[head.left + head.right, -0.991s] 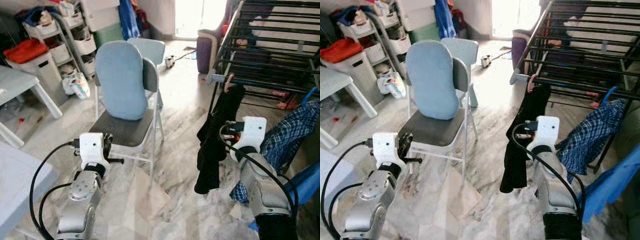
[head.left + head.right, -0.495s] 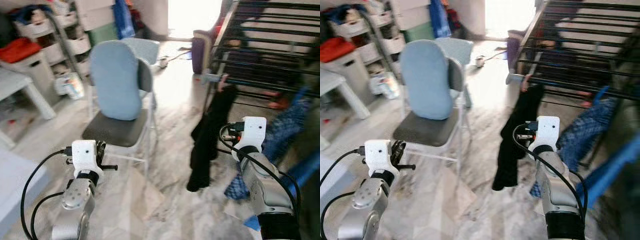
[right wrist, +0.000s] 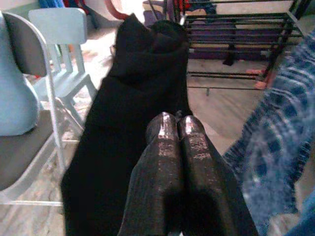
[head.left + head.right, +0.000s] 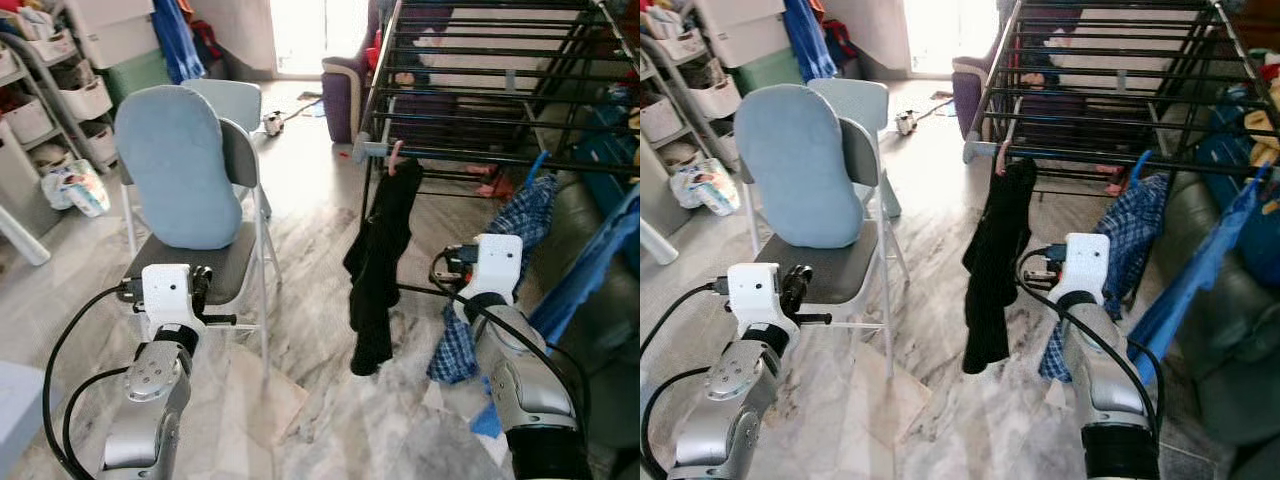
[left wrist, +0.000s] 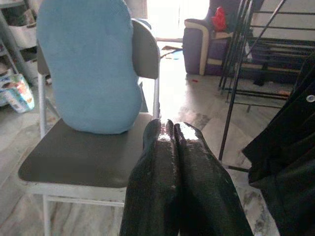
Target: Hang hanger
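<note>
A black garment [image 4: 378, 262] hangs on a pinkish hanger [image 4: 397, 156] hooked over the front bar of the black drying rack [image 4: 470, 98]. My right gripper [image 3: 177, 118] is shut with nothing in it. It points at the garment from the garment's right, at mid height, a short way off. My left gripper [image 5: 171, 124] is also shut and empty. It is held low in front of the chair seat [image 5: 83, 155], left of the garment.
A folding chair with a blue cushion [image 4: 178, 165] stands at the left. A blue plaid shirt [image 4: 505, 240] and a blue garment [image 4: 592, 265] hang from the rack at the right, beside a dark sofa [image 4: 1230, 320]. Storage shelves [image 4: 60, 90] are at the far left, and open marble floor [image 4: 310, 340] lies between chair and rack.
The whole picture has shifted left, so the camera has turned towards the rack. Both arms keep their pose with fingers shut, and the black garment still hangs on the bar.
</note>
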`<state>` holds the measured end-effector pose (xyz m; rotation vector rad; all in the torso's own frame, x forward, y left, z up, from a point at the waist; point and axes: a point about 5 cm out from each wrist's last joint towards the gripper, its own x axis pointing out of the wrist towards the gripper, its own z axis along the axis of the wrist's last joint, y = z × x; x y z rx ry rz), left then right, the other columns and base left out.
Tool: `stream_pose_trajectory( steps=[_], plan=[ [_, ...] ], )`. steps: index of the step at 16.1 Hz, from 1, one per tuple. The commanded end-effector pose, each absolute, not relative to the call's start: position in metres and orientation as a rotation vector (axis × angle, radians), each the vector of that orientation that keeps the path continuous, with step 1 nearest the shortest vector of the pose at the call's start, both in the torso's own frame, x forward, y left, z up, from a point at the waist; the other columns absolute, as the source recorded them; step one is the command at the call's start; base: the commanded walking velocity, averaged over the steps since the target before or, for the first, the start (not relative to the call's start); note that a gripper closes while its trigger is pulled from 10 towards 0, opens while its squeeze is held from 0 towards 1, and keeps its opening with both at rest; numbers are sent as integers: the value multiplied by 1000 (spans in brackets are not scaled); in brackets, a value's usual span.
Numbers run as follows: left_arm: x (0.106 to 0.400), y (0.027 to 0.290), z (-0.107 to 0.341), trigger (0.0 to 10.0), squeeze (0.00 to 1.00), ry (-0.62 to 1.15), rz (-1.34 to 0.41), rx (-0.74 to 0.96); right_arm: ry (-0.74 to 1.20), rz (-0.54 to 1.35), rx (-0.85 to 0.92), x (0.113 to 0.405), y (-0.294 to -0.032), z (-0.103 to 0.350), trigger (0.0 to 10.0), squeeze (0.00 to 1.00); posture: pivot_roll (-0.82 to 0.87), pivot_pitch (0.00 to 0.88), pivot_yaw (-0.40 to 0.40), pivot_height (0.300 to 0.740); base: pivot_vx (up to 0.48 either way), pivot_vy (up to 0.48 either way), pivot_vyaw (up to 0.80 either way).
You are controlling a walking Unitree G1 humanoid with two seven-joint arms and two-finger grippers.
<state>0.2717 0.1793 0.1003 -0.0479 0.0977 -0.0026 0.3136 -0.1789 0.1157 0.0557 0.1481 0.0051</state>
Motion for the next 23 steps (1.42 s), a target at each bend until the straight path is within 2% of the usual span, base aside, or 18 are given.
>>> stream_pose_trajectory(
  steps=[1,7,13,18,23],
  plan=[
    [269,180,95,10000,0,127,1,-39,129,23,68,312,-173,118,10000,0,-102,0,102,740,0,0,0],
    [270,168,93,10000,0,136,-46,-46,160,19,74,306,-169,109,10000,0,-98,0,86,740,0,0,0],
    [270,171,91,10000,0,135,-31,-42,145,90,27,312,-166,113,10000,0,-98,0,69,740,0,272,0],
    [275,167,92,10000,0,115,-2,-47,167,139,9,317,-160,109,10000,0,-63,0,7,740,0,289,0],
    [275,172,89,10000,0,129,18,-39,177,134,-9,319,-157,106,10000,0,-67,0,35,740,0,351,0]
  ],
)
